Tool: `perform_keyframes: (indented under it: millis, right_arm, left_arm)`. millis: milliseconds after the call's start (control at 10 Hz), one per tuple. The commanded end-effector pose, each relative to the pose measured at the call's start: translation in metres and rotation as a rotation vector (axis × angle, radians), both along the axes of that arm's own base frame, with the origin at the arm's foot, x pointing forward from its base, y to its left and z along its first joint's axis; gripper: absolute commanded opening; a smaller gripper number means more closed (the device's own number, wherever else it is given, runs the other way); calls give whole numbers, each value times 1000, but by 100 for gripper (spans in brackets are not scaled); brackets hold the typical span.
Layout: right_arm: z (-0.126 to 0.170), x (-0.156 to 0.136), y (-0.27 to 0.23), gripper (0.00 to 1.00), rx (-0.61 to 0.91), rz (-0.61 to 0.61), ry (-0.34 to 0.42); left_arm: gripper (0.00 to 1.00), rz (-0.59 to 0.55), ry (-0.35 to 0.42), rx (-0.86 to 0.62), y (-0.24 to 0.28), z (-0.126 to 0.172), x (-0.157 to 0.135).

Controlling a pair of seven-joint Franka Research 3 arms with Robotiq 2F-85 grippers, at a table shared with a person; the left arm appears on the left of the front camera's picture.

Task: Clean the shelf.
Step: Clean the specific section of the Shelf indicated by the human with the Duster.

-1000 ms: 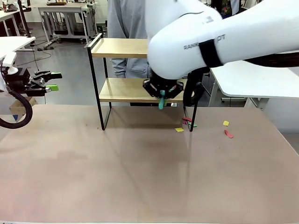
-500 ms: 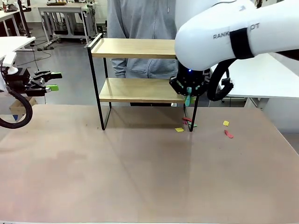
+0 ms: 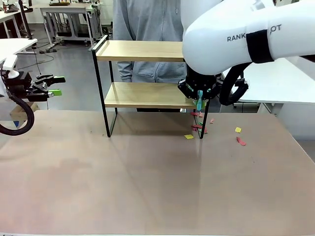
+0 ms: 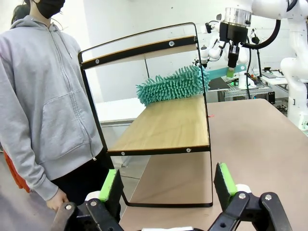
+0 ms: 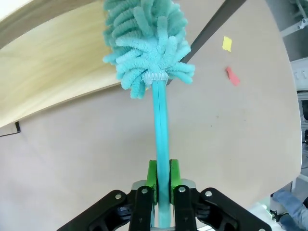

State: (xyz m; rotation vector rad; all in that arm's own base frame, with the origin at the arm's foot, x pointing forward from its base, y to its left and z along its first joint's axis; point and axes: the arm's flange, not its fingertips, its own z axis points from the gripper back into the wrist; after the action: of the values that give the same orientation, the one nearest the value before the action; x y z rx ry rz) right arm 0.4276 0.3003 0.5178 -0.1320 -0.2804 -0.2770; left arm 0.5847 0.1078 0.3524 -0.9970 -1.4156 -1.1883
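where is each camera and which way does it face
Front: fixed between the arms, faces across the table to the shelf and person; left gripper and right gripper show.
Left wrist: on the left arm, looks past its open fingers at the shelf's end and the person.
Right wrist: on the right arm, looks along the gripped duster at the lower board and scraps.
Shared: both wrist views show the duster.
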Motion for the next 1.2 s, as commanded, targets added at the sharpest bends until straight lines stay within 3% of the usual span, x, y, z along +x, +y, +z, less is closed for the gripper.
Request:
perform_keyframes:
  millis: [0, 500, 1100]
  right_arm:
    - [1, 5, -10, 13, 16, -31, 9]
    - [30, -29, -14, 13, 1, 112, -125]
    - [58, -65, -76, 13, 185, 599, -8]
  left_arm:
    - [100, 2, -3, -3, 0, 3, -3]
    - [100, 2, -3, -3, 0, 3, -3]
    - [100, 2, -3, -3, 0, 3, -3]
